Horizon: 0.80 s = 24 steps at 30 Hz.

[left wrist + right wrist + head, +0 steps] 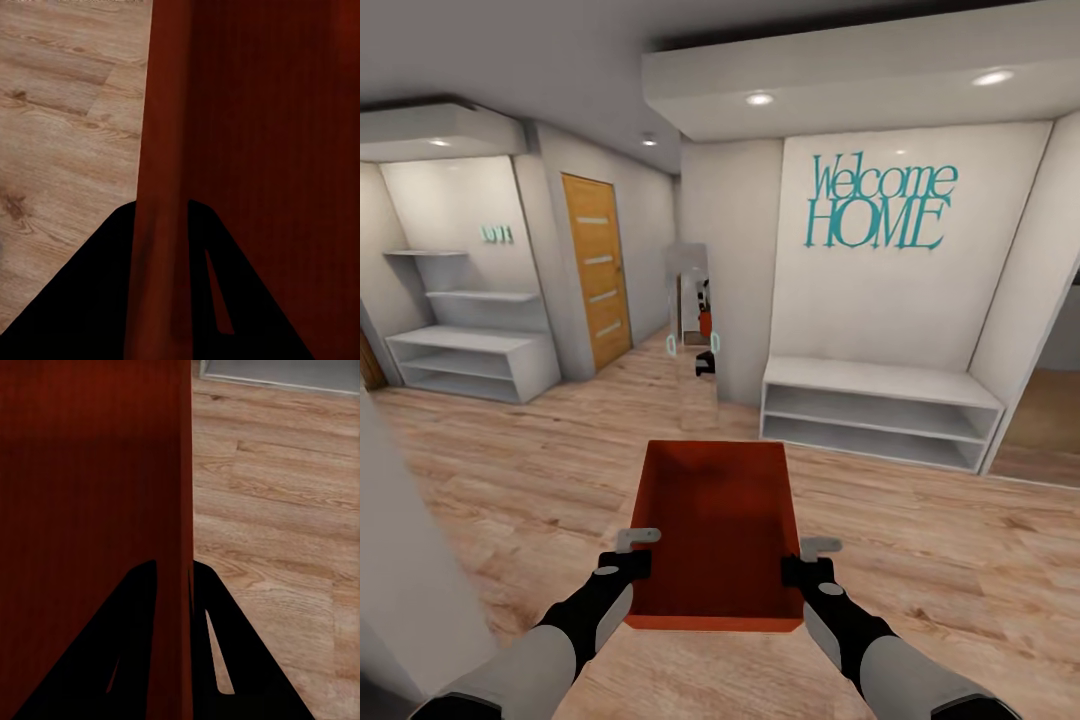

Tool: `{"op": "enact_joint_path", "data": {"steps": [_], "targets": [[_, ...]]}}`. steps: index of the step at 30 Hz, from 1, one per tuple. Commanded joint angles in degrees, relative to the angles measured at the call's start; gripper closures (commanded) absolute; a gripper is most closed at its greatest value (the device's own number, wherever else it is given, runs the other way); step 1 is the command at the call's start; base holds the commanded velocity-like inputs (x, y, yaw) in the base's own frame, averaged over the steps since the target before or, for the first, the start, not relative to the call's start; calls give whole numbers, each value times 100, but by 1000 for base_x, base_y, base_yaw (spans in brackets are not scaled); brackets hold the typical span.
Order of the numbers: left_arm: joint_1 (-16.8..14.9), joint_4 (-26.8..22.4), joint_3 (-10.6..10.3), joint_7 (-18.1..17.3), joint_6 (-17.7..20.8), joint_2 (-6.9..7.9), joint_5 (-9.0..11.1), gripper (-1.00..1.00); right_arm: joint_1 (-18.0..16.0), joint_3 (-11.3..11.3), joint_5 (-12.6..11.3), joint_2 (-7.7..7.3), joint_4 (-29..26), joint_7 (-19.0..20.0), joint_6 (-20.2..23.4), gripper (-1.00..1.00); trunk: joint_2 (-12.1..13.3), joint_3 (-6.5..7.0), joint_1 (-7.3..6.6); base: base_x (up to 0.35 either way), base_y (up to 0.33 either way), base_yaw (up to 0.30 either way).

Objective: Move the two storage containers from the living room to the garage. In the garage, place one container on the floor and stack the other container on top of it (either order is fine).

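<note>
At 7 o'clock the left gripper (628, 556) clamps the left wall of an orange-red, lidless, low-walled storage container (717, 530) carried at centre above light wood plank flooring (510, 470); at 5 o'clock the right gripper (807, 560) clamps its right wall.

Head camera looks forward and down; both wrist cameras sit close along the container's (715, 530) walls (shared).

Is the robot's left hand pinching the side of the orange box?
Touching. In the left wrist view the left gripper has dark fingers on both faces of the storage container wall, with no gap.
</note>
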Motion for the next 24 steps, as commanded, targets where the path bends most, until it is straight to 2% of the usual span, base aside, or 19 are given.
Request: {"op": "enact_joint_path", "data": {"steps": [1,24], "targets": [[-8,-23,174,47,33,7,-6,100,2,86,-51,-19,69,-5,-41,100,-4,-1,5,323,0,0],[-8,-31,174,47,31,7,-7,100,2,81,-68,16,69,-45,-41,100,-4,-1,5,323,0,0]]}}
